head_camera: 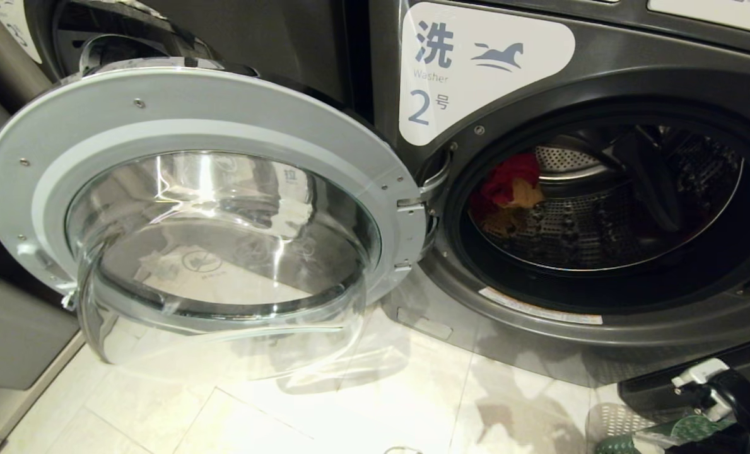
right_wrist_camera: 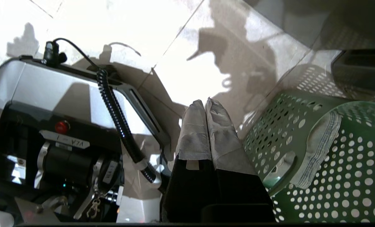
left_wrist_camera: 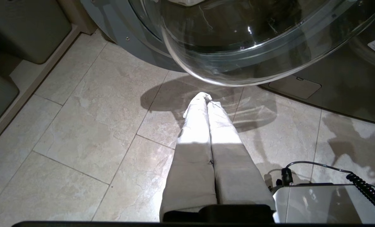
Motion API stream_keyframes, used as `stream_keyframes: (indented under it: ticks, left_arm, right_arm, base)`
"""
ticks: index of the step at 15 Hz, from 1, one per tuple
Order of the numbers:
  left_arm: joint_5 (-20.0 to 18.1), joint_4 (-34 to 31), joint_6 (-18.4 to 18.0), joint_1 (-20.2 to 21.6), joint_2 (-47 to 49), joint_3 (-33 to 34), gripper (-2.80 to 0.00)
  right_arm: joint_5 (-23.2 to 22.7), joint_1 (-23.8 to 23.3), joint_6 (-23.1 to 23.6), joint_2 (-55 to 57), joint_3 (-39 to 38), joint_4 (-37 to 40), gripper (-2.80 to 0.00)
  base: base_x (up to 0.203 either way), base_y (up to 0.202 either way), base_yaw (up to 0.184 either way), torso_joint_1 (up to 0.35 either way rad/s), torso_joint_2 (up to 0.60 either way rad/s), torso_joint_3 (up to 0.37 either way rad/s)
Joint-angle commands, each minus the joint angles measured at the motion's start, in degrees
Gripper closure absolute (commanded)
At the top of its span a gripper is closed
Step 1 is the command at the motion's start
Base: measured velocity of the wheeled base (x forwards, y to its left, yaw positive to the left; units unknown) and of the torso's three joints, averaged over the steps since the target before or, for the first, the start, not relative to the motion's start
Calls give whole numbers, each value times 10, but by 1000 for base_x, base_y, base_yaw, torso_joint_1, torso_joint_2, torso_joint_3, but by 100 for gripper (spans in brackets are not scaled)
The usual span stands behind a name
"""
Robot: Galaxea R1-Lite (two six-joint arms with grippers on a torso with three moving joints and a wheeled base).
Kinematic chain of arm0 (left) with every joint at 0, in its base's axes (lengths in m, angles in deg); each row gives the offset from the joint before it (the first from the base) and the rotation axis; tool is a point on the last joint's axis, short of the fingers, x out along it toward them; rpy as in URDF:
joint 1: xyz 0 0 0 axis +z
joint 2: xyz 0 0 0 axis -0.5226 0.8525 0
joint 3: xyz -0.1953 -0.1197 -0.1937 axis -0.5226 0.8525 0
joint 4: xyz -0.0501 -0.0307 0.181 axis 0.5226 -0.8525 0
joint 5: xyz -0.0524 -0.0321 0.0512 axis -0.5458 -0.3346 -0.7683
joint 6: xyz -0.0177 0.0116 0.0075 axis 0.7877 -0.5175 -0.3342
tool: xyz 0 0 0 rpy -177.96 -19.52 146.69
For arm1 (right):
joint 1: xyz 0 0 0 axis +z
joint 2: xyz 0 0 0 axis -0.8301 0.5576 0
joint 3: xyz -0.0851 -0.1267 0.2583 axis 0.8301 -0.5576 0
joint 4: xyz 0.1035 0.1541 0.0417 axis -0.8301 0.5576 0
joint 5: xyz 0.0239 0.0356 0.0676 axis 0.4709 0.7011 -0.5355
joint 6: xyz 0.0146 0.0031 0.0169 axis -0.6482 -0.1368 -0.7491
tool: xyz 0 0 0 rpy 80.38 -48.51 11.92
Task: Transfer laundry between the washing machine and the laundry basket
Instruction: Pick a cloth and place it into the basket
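The washing machine [head_camera: 602, 63] labelled "Washer 2" stands with its round glass door [head_camera: 210, 126] swung wide to the left. Red and mustard-yellow laundry [head_camera: 507, 186] lies at the left inside the steel drum. The green laundry basket [head_camera: 671, 432] sits on the floor at the lower right, below the machine's front. My right gripper [right_wrist_camera: 205, 102] is shut and empty, hanging just beside the laundry basket's holed wall [right_wrist_camera: 288, 126], whose rim carries a pale wrap. My left gripper [left_wrist_camera: 206, 96] is shut with nothing in it, low over the tiles under the door's glass bowl [left_wrist_camera: 237, 47].
Grey bins [head_camera: 9, 328] stand on shelving at the far left. Another machine [head_camera: 128, 25] is behind the open door. My own base [right_wrist_camera: 48, 94] and its coiled cable [right_wrist_camera: 118, 116] sit close to the right gripper. Pale tile floor [head_camera: 349, 403] stretches before the machines.
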Motion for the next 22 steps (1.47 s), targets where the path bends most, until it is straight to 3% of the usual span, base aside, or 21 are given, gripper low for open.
stream_keyframes:
  ticks: [1,9,14,22]
  left_arm:
    - [0,0,0,0,1,0,0]
    - [0,0,0,0,1,0,0]
    - [0,0,0,0,1,0,0]
    - [-1,0,-2,0,1,0,0]
  right_arm:
    - [1,0,2,0,-7,-4,0]
    - [25,13,12,-14,55,2,0]
    - [32,88,26,8,64,1,0]
    - [38,89,41,24,64,-2,0]
  base:
    - [0,0,0,0,0,0]
    - [0,0,0,0,0,0]
    - [0,0,0,0,0,0]
    - [0,0,0,0,0,0]
